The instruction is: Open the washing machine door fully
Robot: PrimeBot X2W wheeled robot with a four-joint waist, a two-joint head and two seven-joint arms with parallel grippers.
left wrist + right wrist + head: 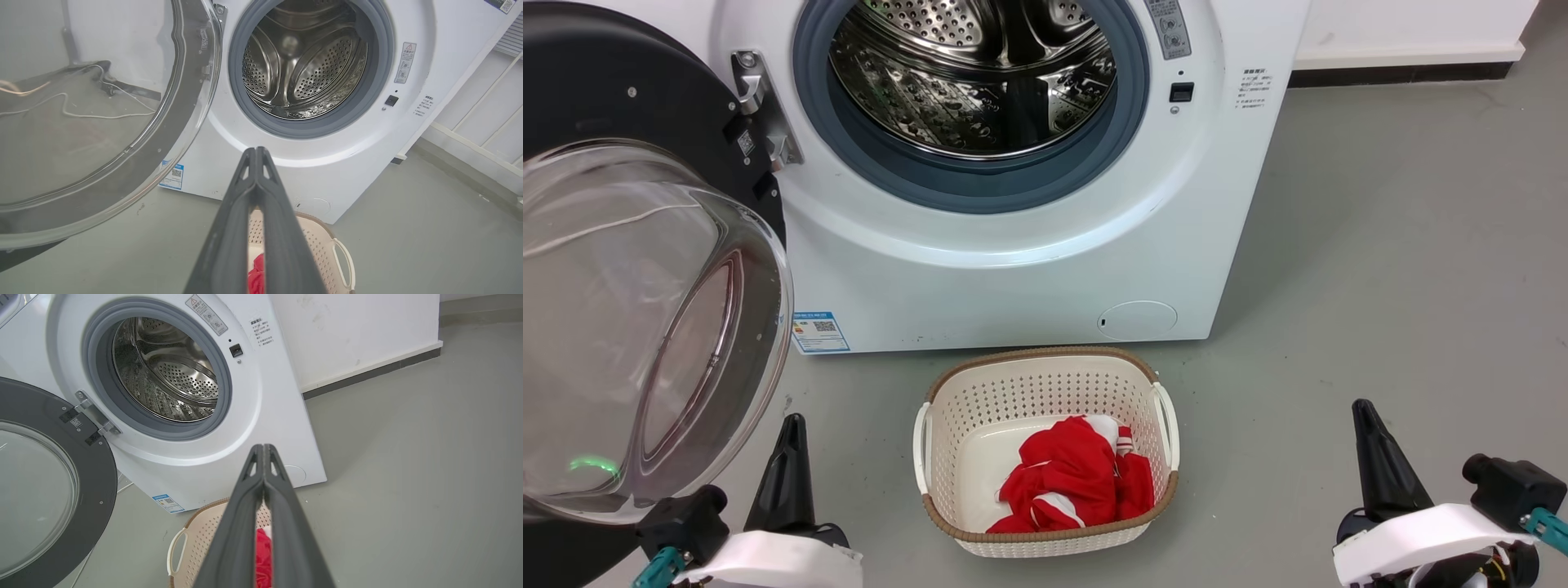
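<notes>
Black washing machine door (605, 82) stands swung leftward, glass (621, 327) bulging toward robot; left gripper (792, 425) and right gripper (1362, 408) jaws closed.

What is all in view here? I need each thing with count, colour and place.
washing machine: 1, white, top centre
washing machine door: 1, black with clear glass, swung open, left
hinge: 1, metal, joins door to machine
drum: 1, steel, inside the machine
rubber ring: 1, grey, around the drum mouth
round flap: 1, white, low on machine front
label: 1, blue, machine front, lower left
basket: 1, cream, brown rim, on the floor
cloth: 1 heap, red, in the basket
left gripper: 1, dark, shut, lower left, beside the door
right gripper: 1, dark, shut, lower right
</notes>
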